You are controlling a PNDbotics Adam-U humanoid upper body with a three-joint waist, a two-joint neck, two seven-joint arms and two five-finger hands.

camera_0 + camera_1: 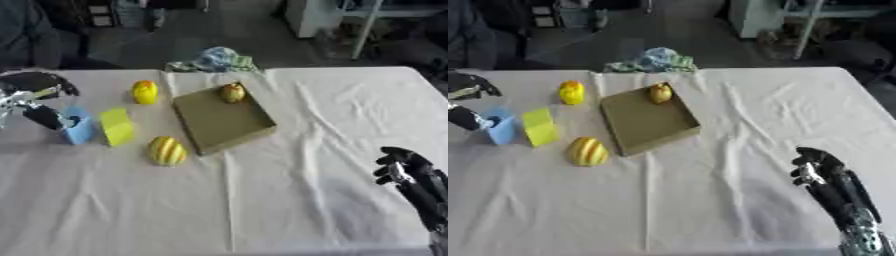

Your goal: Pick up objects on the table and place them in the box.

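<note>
Reaching with its left hand (39, 114), fingers open beside the blue block (79, 131), the robot has one fruit (232, 92) boxed (219, 122); four items remain, right hand (824, 172) idle, relaxed.

1. A creased white tablecloth (315, 165) fills the lower frame
2. Grey floor (219, 30) spreads across the upper centre
3. White furniture (311, 15) and a pale slanted post (366, 30) stand upper right
</note>
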